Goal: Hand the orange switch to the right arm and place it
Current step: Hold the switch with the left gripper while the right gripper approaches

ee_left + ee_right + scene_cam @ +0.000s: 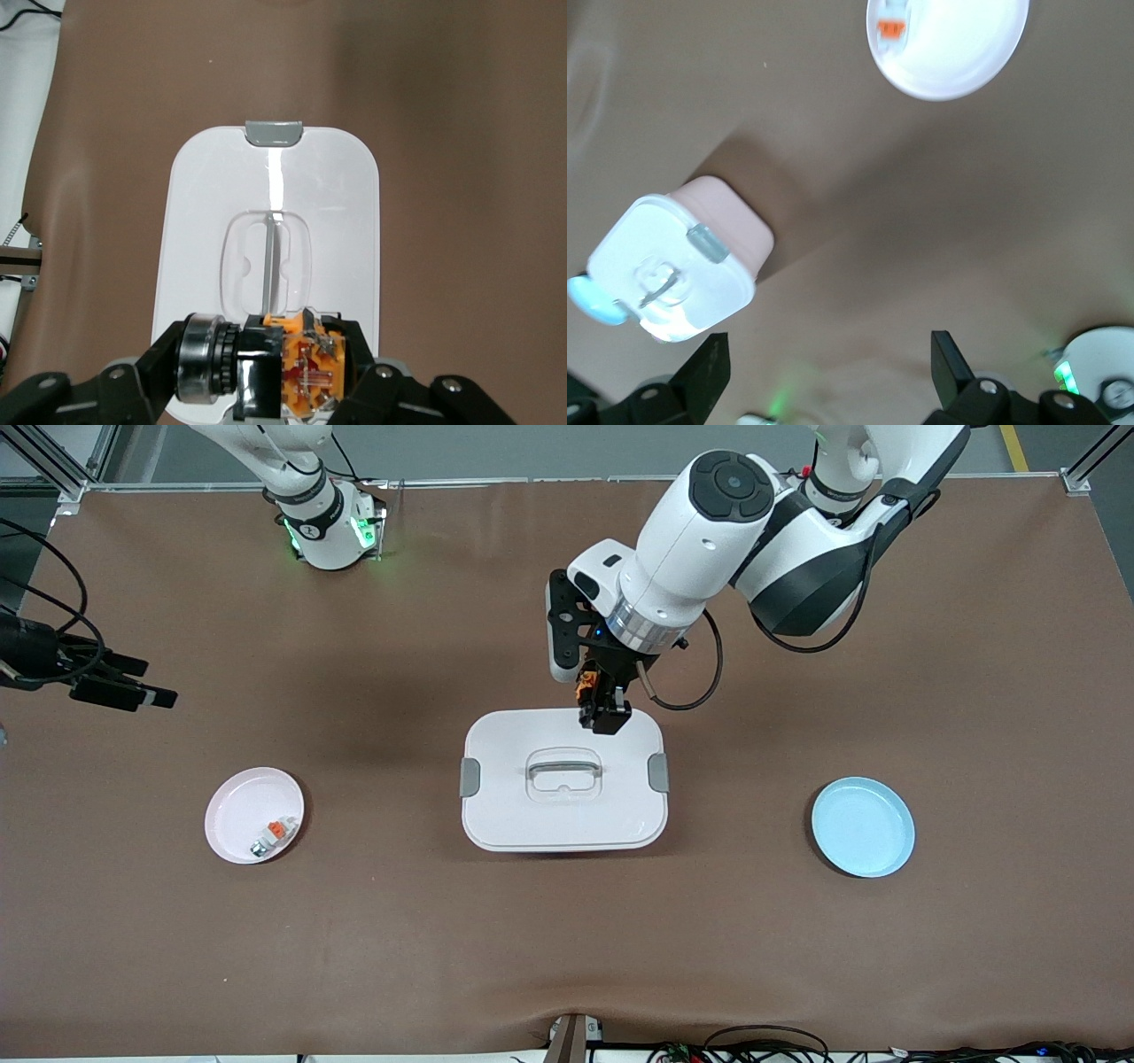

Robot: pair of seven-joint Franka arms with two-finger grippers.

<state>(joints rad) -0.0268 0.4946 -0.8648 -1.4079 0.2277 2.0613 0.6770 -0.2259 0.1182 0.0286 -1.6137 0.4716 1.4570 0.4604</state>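
- The left claw hangs over the edge of the white box that lies farther from the front camera, at the middle of the desk.
- Its fingers are clamped on the switch, which is up in the air with it.
- In the left wrist view the switch lies crosswise between the two fingers: a black barrel with a ribbed ring on one side, an orange block with metal contacts on the other.
- That same view shows the box's lid below the switch, with a sunken handle in its middle and a grey clip at one end.
- The box is shut, with a grey clip at each short end, one toward each arm's end of the desk.
- The right claw moves through the air over the desk's edge at the right arm's end, well apart from the box.
- The right wrist view shows its two fingers spread apart with nothing between them.
- A pink plate sits toward the right arm's end, nearer the front camera than the right claw.
- On that plate lies a small white piece with an orange tab.
- A blue plate sits toward the left arm's end of the desk, beside the box but well apart from it.
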